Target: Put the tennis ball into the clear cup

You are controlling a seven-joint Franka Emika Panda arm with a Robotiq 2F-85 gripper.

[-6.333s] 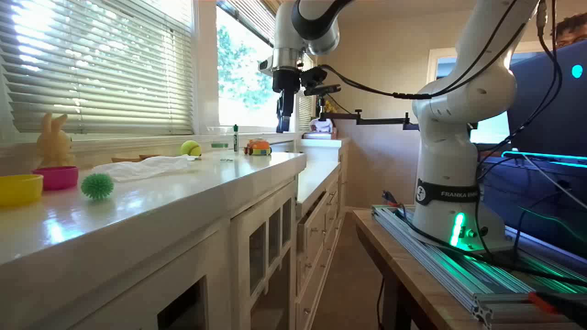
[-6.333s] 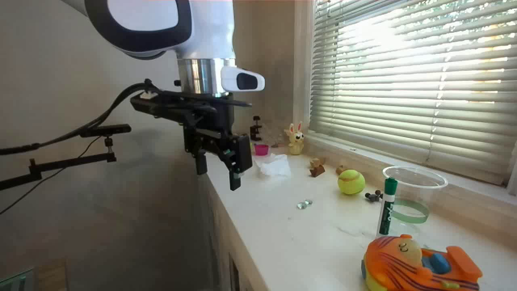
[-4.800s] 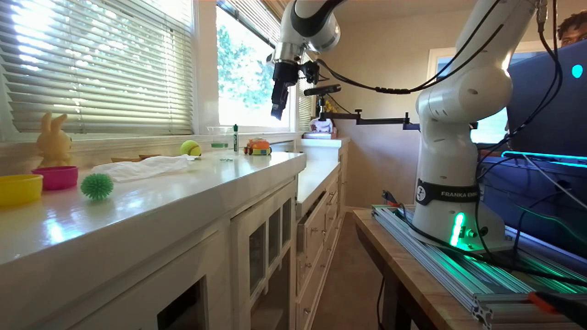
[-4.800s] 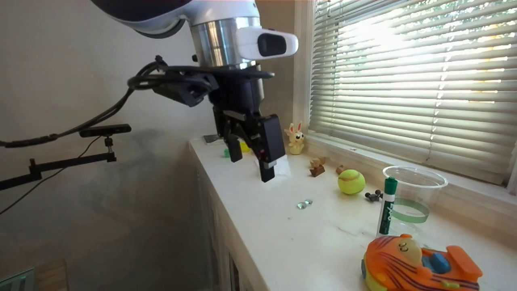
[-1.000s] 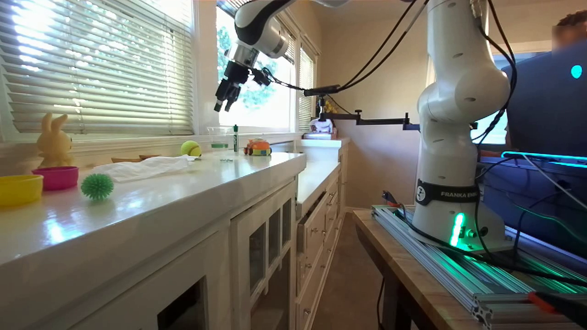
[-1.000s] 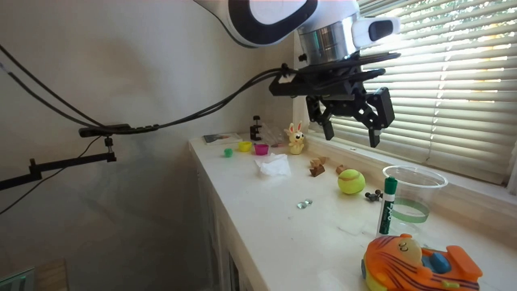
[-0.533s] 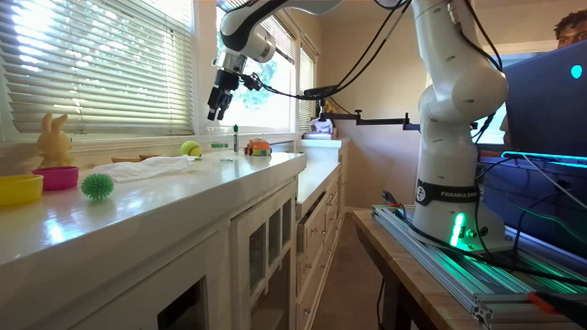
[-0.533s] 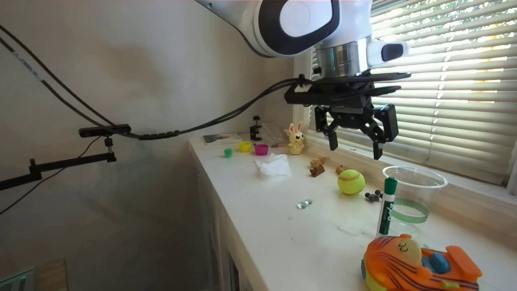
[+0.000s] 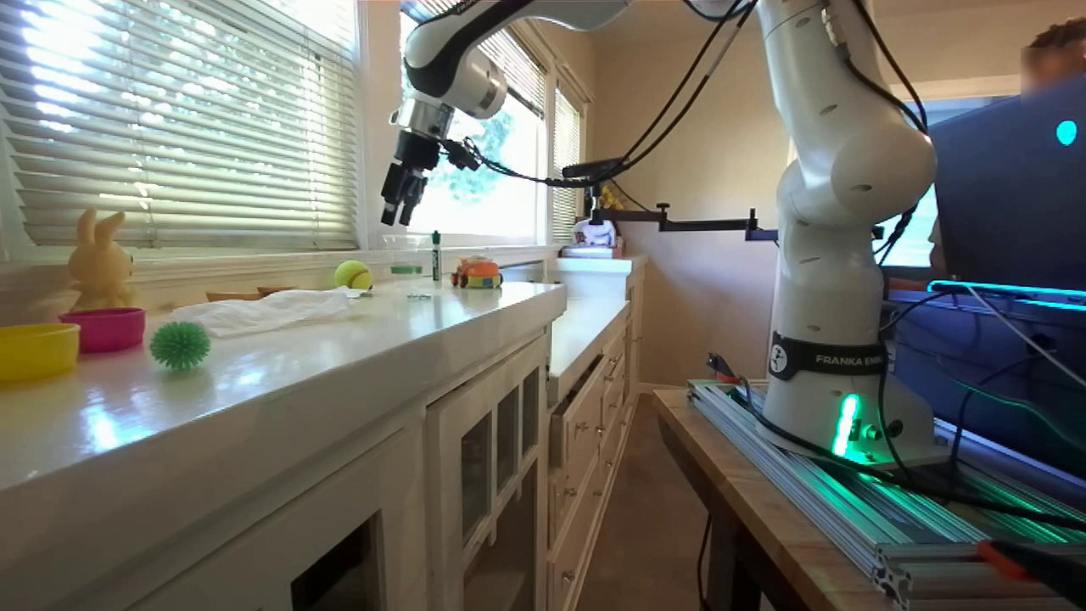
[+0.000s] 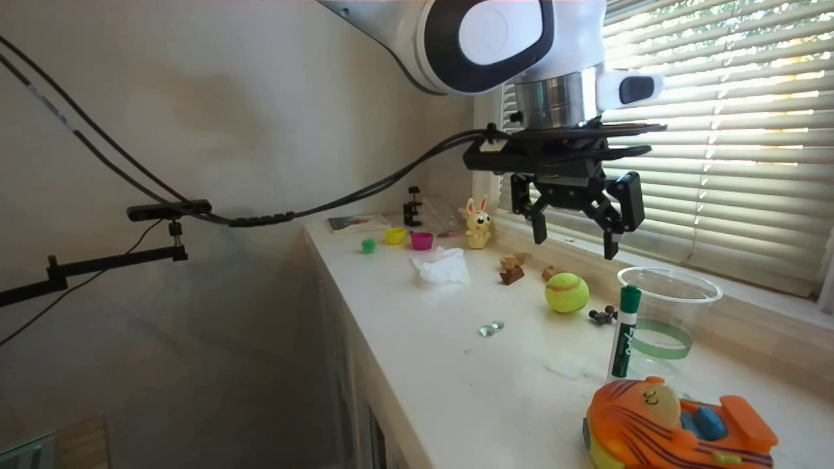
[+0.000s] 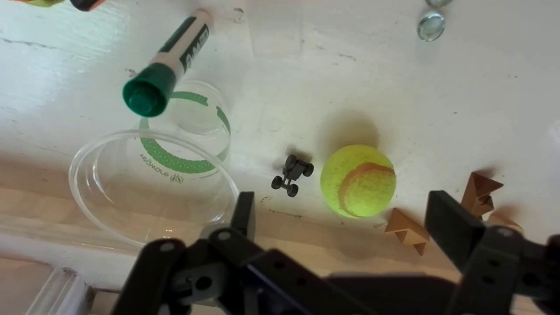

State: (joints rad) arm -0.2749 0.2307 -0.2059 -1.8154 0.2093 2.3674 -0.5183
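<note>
On the table [image 10: 449, 378], the tennis ball [image 11: 358, 181] sat near the back edge, with more room toward the front; a dark toy [image 11: 296, 169] lay between it and the upright clear cup [image 11: 168, 164]. The jaws hung higher, spread wide, perhaps not squarely above. The ball looked yellow-green, its seam tan.

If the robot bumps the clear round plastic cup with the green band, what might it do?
The clear plastic cup might tip over: its base looks narrower than its rim. It's probably light, since its see-through walls look thin, and they may bend if squeezed.
</note>
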